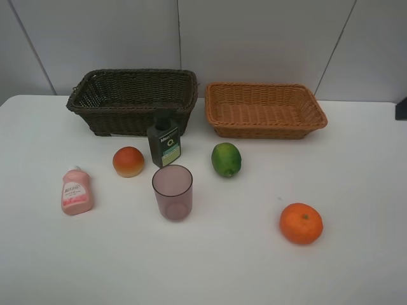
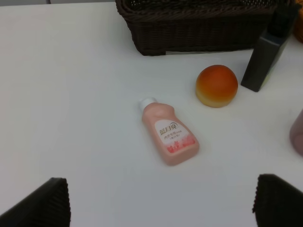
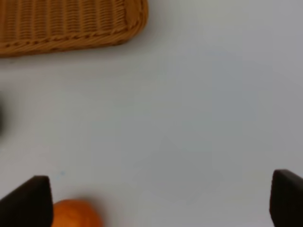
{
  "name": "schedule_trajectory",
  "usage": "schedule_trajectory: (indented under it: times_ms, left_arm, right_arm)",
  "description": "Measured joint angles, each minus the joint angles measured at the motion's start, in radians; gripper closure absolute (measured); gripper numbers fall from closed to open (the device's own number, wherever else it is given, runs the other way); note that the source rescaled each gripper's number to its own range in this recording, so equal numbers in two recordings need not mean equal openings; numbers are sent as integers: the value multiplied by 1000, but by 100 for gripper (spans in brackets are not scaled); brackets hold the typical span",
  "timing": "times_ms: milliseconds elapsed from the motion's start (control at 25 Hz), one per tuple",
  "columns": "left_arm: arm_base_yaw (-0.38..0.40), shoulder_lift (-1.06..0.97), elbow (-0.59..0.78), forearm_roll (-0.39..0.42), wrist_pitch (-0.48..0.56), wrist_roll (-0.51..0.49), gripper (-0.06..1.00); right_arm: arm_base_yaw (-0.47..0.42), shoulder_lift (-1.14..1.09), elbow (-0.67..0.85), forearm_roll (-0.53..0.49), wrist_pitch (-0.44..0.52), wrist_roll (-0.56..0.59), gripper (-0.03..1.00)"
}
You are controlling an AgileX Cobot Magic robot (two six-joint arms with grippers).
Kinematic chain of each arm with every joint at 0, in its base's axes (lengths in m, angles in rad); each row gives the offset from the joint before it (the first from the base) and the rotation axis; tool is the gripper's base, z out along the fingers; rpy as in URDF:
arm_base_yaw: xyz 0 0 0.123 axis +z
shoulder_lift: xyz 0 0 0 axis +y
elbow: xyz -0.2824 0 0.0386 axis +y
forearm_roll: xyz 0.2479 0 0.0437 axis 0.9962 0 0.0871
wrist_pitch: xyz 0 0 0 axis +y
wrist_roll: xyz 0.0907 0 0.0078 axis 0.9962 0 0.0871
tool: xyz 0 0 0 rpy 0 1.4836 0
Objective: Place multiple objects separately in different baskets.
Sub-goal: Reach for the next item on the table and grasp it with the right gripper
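- White tabletop under a pale panelled wall, as I see it from the high camera.
- Two wicker baskets stand at the back, close but apart: the deep dark brown basket on the left, the shallow tan basket on the right.
- A dark green labelled bottle stands upright just in front of the brown basket, with the peach-like fruit to its left and the lime to its right.
- The purple-tinted cup stands upright nearer the front.
- The pink bottle lies on its side at far left.
- The mandarin sits at front right, well apart from the rest.
- My left gripper is spread wide — the pink bottle lies on the table ahead of it, not touched.
- My right gripper is wide too — the mandarin lies on the table, well away from the fingers.
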Motion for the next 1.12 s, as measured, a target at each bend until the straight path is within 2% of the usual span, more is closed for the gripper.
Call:
schedule_trajectory:
  times_ms: [240,720,920,1120]
  left_arm:
    - [0,0,0,0,0,0,-6]
    - [0,0,0,0,-1,0,-6]
    - [0,0,0,0,-2,0,-6]
    - [0,0,0,0,-2,0,-6]
  right_arm:
    - [164,127,-14,7,-21,18,0]
    - [359,357,-61,-64,-71,119,0]
    - [406,471,-123,-91,-68,169,0]
    - [406,589,-132,-73,-43,181,0]
